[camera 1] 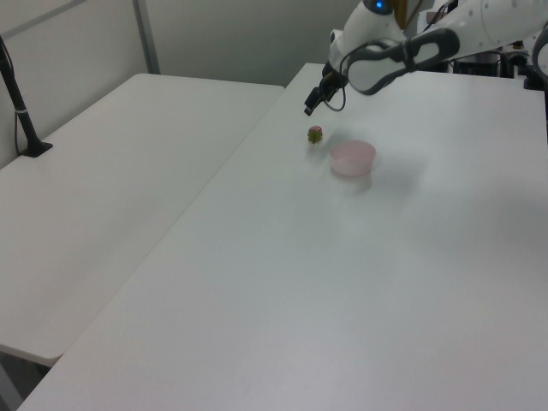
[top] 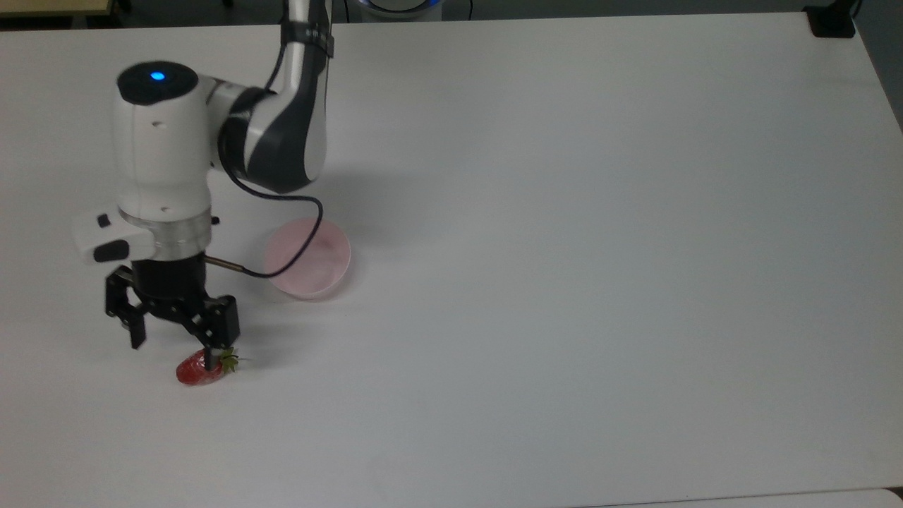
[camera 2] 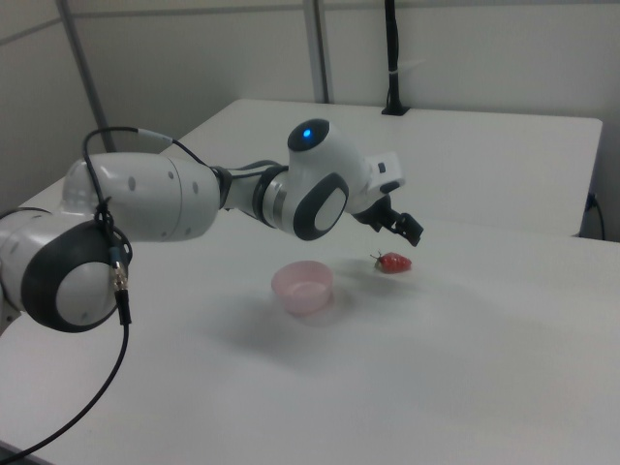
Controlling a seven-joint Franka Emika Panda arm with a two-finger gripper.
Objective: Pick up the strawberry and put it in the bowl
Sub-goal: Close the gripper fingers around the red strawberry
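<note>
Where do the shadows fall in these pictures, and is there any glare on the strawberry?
Top view: the arm throws a soft grey shadow across the table to the right of the bowl; the strawberry carries a small bright highlight. Right view: a faint shadow lies beside the bowl. Left view: the strawberry shows no glare.

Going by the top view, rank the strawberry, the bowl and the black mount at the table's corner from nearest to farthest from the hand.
1. strawberry, just under the hand.
2. bowl, up and to the top view's right.
3. black mount, far top-right corner.
</note>
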